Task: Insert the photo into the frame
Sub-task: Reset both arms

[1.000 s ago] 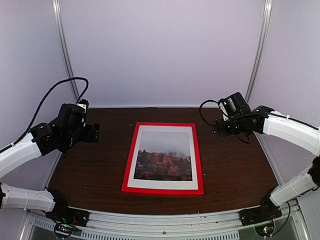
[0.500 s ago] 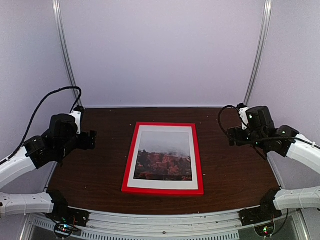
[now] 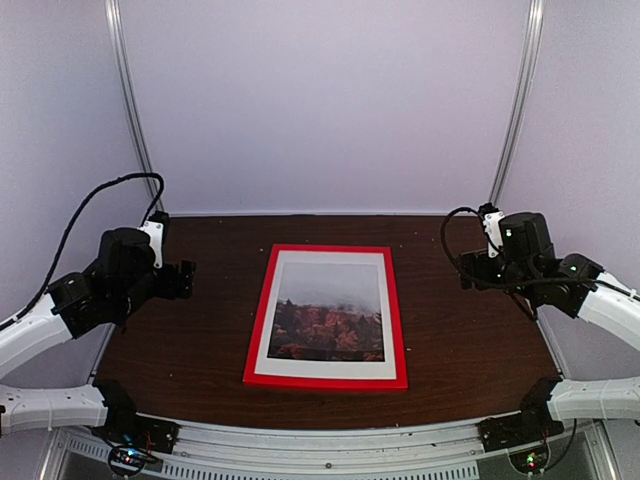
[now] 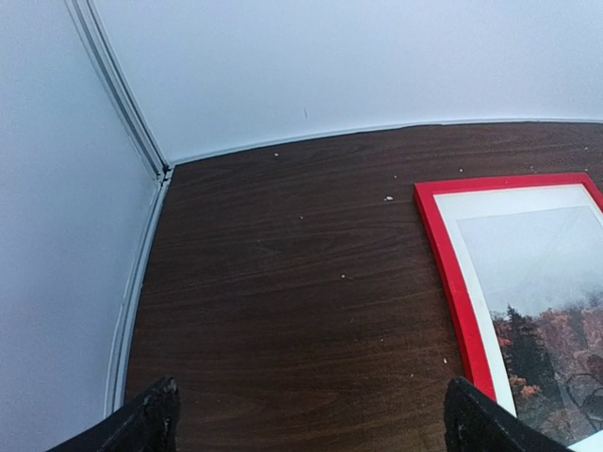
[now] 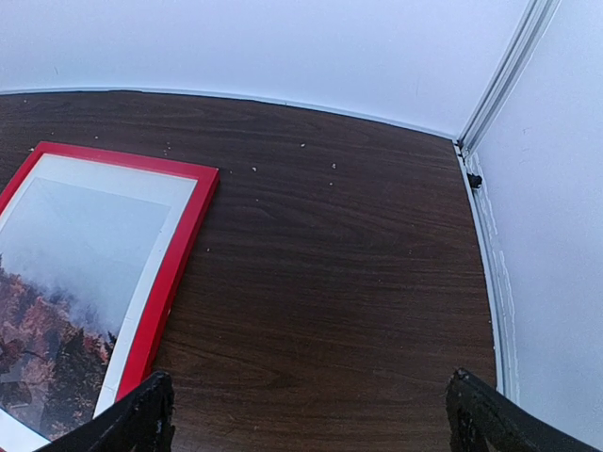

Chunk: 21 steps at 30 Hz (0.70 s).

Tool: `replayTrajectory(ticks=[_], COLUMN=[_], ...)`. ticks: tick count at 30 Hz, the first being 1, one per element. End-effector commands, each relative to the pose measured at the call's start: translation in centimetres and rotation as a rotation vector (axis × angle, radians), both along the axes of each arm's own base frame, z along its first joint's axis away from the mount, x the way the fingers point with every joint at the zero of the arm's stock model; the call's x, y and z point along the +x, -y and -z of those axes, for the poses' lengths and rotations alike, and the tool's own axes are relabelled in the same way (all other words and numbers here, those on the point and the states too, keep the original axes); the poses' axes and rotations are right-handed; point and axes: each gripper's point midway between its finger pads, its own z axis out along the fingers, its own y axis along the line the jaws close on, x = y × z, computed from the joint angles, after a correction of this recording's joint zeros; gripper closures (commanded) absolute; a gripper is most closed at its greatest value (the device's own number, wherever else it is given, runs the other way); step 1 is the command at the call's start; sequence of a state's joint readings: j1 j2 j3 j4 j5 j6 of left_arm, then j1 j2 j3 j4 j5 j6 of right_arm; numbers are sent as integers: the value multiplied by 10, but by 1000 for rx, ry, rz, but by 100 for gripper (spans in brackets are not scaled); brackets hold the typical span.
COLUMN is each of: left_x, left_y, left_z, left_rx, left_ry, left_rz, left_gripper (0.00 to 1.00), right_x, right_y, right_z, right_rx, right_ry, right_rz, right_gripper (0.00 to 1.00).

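Left wrist view: the two black fingers (image 4: 151, 421) of the left gripper (image 4: 316, 421) stand spread wide with nothing between them, only bare brown table (image 4: 283, 282) below; the right wrist view shows the right gripper (image 5: 313, 416) the same way, its jaws wide apart and empty over the wood.

Outward from the left fingers, the far left corner of the frame (image 4: 450, 273) shows at the right of that view, red front up, a white mat (image 4: 476, 282) just inside the rail and the photo (image 4: 542, 301) inside that; small pale specks dot the wood near it. The right wrist view shows the far right corner of the frame (image 5: 179, 245) instead, and the grey sky of the photo (image 5: 75, 245) over dark red leaves.

Only the top view takes in the whole frame (image 3: 325, 381); it lies flat in the middle of the table (image 3: 190, 340), between the left gripper (image 3: 182, 278) and the right gripper (image 3: 468, 270) and well apart from both. Its long axis runs from the arm bases toward the back wall, a little askew; the photo (image 3: 328, 315) sits within the mat (image 3: 325, 368), sky end toward the wall, leaves toward the bases.
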<state>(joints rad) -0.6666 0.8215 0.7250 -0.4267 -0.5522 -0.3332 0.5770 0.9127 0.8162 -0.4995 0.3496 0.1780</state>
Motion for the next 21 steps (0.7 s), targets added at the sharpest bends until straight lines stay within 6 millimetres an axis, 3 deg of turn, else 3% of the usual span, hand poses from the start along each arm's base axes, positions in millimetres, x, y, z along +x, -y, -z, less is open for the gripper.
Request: replayTrajectory(ticks=[1,21], left_x=[0,-3], left_y=[0,0], left_z=[-10,-6], left_rx=[-32,-46], left_ry=[42,32], left_rz=[5,9], left_gripper=[2,2], right_x=[0,2], right_y=[5,2], right_z=[-4,-3], right_rx=[-11,12], right_ry=[20,22], right_rz=[18,14], right_gripper=[0,0])
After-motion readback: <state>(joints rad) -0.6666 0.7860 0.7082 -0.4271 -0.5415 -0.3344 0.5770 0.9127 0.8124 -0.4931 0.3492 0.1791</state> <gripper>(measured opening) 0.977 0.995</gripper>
